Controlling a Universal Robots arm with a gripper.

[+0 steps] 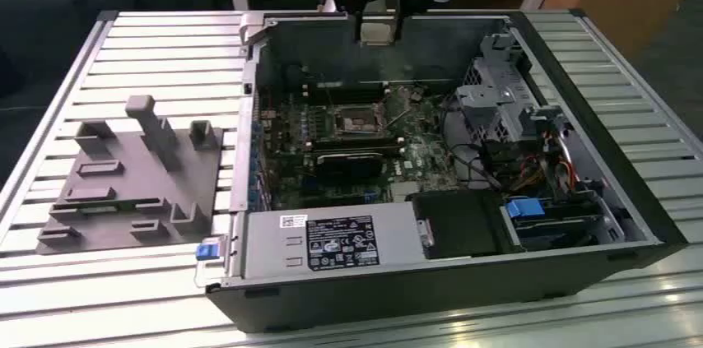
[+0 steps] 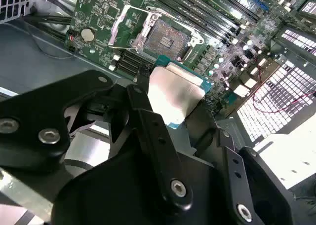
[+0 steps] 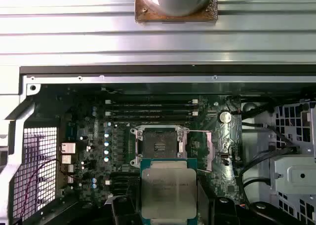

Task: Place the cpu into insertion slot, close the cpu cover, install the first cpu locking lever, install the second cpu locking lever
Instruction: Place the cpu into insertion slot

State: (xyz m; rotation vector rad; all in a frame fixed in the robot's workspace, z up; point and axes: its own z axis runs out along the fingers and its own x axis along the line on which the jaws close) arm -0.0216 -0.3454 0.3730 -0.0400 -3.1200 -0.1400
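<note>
The cpu, clamped in the gripper jaws at exterior-view twelve o'clock of the insertion slot, could be seated skewed, bending pins.

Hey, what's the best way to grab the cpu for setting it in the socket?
Probably by two opposite thin edges, approached from the sides: the cpu is a flat square plate whose broad faces should stay free. The gripper already has its fingers pinching it just so.
</note>
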